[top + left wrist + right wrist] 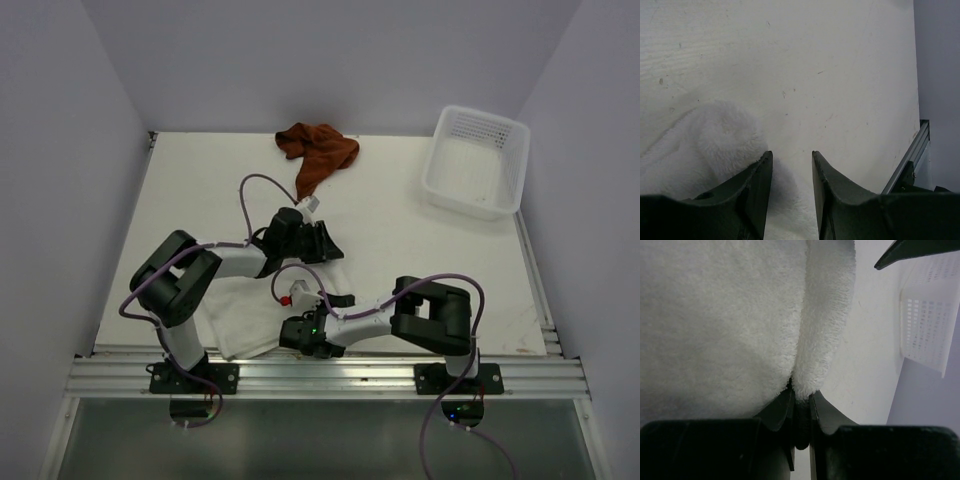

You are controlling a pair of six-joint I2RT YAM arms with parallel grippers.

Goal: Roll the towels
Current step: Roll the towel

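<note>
White towel (715, 315) lies fluffy, folded edge pinched in right claw (801, 396).

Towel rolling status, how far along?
Done: no finished roll visible. In hand: right pincer is shut on a folded edge of the white towel; left pincer stands open at its border. Left: roll it up, then the rust-brown towel, lying crumpled at the far side.

Both arms bend toward the middle of the frame. The left gripper (790, 156) is parted; the right gripper (801, 396) pinches the white towel (715, 315).
</note>
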